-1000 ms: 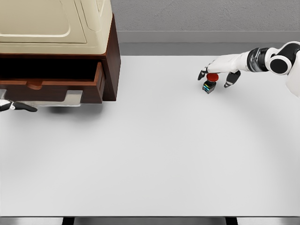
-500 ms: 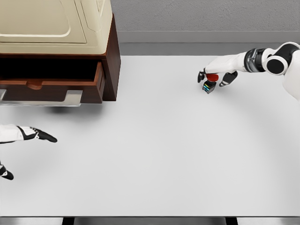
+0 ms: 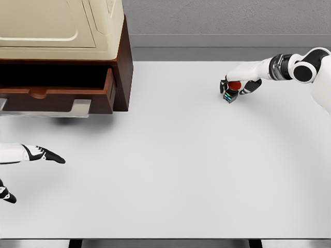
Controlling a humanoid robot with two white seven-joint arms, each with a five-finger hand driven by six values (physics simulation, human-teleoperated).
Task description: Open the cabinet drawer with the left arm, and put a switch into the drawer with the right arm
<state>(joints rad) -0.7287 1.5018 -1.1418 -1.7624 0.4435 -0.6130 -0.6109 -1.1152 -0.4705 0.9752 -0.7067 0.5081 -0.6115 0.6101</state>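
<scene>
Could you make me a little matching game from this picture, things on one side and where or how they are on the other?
Things:
1. drawer
2. switch
3. left hand
4. cabinet

States:
A. fingers spread above the table's left edge, holding nothing
B. pulled open, dark inside
C. cream top, brown side, at the far left corner
D. red top, under the right hand

Pairs: 1-B, 2-D, 3-A, 4-C
</scene>
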